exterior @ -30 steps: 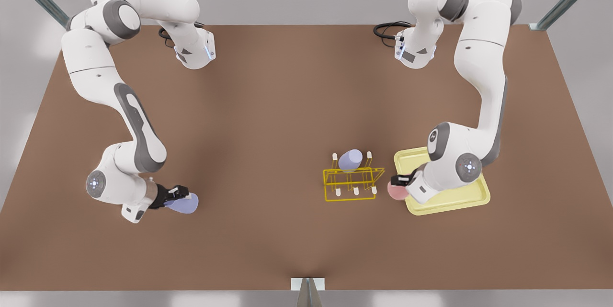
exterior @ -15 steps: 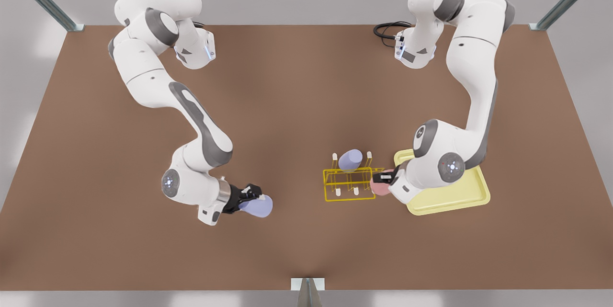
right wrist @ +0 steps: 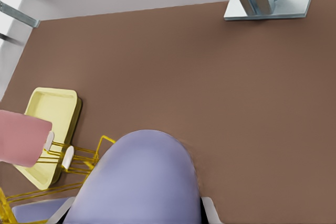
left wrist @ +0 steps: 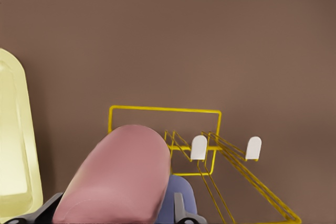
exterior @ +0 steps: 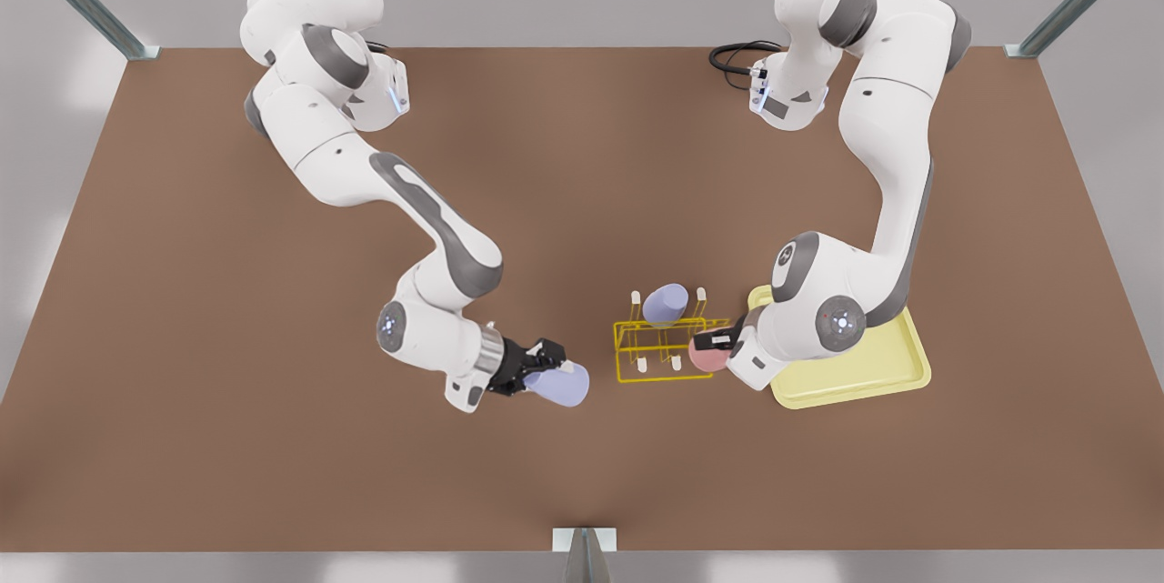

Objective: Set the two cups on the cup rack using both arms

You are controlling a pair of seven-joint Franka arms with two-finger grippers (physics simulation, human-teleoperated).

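While neither carried cup was racked yet, left pincer (exterior: 718,345) pinched pink cup (exterior: 706,356) at cup rack (exterior: 668,348) edge — right pincer (exterior: 536,363) pinched lavender cup (exterior: 556,384) above surface (exterior: 582,201), near rack.

The pink cup (left wrist: 118,177) hides most of the purple cup (left wrist: 178,198) on the rack (left wrist: 173,129)

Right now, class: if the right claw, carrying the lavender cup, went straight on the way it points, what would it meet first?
Probably the cup rack: the right claw and its lavender cup point toward it across bare table. Height is unclear, so it could pass over.
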